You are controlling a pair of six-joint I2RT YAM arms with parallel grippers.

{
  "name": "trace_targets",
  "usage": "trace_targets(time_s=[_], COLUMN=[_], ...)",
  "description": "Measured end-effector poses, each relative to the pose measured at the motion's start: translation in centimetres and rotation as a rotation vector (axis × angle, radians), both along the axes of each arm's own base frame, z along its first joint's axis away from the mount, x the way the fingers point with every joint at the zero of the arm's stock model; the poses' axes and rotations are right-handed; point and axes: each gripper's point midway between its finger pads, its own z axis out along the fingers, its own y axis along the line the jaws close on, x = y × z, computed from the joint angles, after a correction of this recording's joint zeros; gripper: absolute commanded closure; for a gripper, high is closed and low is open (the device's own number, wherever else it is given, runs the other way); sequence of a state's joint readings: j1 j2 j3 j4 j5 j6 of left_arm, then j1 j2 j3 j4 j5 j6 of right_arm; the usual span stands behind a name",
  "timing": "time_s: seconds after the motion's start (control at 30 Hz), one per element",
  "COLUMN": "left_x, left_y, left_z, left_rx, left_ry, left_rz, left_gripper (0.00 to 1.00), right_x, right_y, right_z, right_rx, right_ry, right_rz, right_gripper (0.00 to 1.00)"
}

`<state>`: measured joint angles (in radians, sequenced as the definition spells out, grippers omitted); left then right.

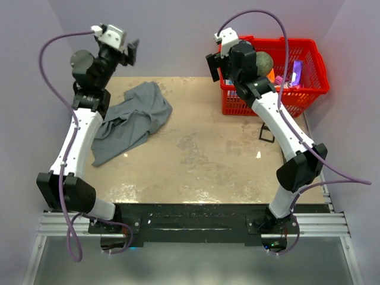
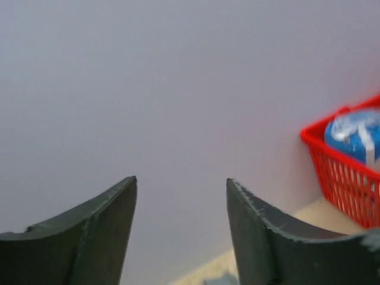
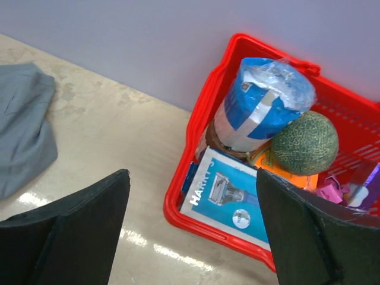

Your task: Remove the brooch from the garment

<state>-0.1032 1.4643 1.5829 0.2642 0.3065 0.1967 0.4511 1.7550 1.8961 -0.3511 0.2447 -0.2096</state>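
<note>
The grey garment (image 1: 130, 122) lies crumpled on the left part of the table; its edge also shows in the right wrist view (image 3: 24, 127). No brooch shows in any view. My left gripper (image 1: 132, 52) is raised high above the table's back left, open and empty; in the left wrist view it (image 2: 181, 181) faces the wall. My right gripper (image 1: 212, 66) is raised at the left end of the red basket, open and empty; in the right wrist view it (image 3: 193, 175) hangs over the basket's corner.
A red basket (image 1: 309, 89) stands at the back right, holding a blue-wrapped roll (image 3: 261, 104), a green melon (image 3: 304, 142), a blue razor box (image 3: 228, 199) and other items. The basket also shows in the left wrist view (image 2: 341, 172). Purple walls surround the table (image 1: 196, 160).
</note>
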Motion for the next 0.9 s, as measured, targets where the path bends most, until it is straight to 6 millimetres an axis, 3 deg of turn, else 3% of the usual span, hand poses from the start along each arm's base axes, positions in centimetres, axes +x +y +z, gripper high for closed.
trace_targets(time_s=[0.13,0.2,0.27,0.43,0.53,0.63,0.73,0.9], left_x=[3.1,3.3,3.0,3.0,3.3,2.8,2.0,2.4], left_y=[0.9,1.7,2.8,6.3,8.7,10.7,12.3,13.5], left_z=[-11.8,-17.4,-21.2,-27.7,-31.8,-36.0,-39.3,-41.5], left_rx=[0.073,0.12,0.162,0.214,0.219,0.222,0.224,0.223], left_ry=[0.279,0.421,0.534,0.767,0.916,1.05,1.154,1.212], left_rz=[0.065,0.103,0.138,0.227,0.264,0.298,0.329,0.354], left_gripper=[0.06,0.05,0.01,0.01,0.01,0.01,0.02,0.05], right_x=[0.5,0.8,0.9,0.8,0.6,1.0,1.7,4.4], right_y=[2.1,3.9,6.0,11.7,14.7,16.2,15.3,9.6], right_z=[-1.4,-2.3,-2.7,-5.8,-10.4,-15.6,-19.7,-21.6], right_rx=[-0.004,-0.005,0.008,0.048,0.08,0.096,0.087,0.095], right_ry=[0.037,0.065,0.084,0.156,0.26,0.37,0.449,0.479], right_rz=[0.088,0.179,0.282,0.479,0.516,0.478,0.415,0.266], right_gripper=[0.11,0.13,0.14,0.18,0.2,0.21,0.21,0.22])
